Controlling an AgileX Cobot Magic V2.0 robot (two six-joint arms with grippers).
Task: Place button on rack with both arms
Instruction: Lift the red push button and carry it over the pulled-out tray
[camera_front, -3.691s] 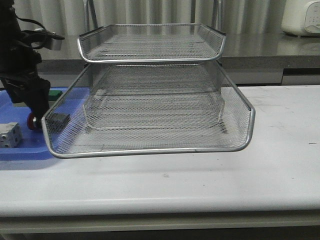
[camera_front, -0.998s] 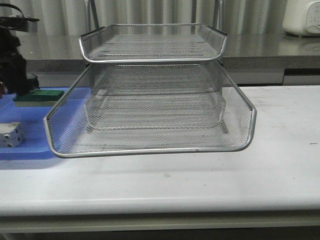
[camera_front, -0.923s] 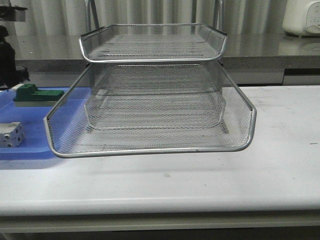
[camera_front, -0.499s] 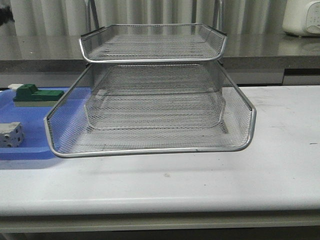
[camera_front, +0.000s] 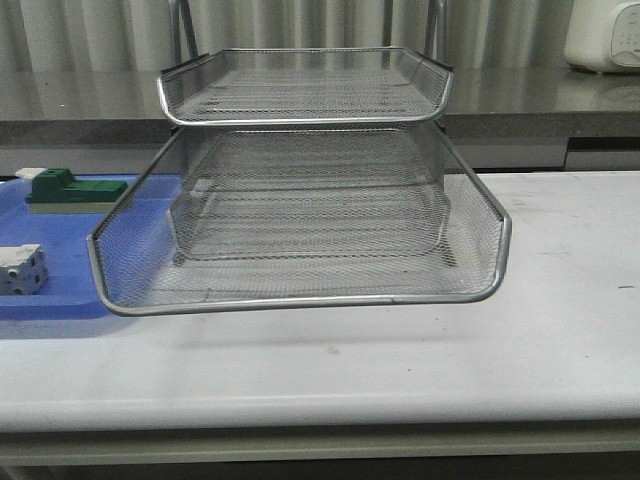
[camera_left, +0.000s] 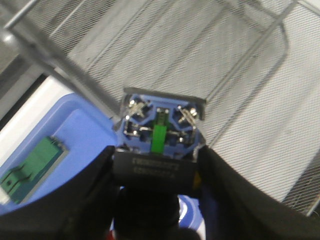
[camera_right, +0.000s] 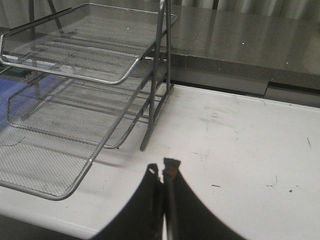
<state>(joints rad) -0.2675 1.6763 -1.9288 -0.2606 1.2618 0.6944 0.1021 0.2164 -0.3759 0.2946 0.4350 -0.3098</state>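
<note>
Up beside the wire-mesh rack (camera_left: 200, 65), left jaws pinch the boxy button (camera_left: 159, 145); right jaws pressed together.

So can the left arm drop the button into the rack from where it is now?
No, it must first move over the rack. The left gripper holds the button beside the rack, high on the blue tray's side. Open mesh lies beyond the button, with nothing visible in between.
</note>
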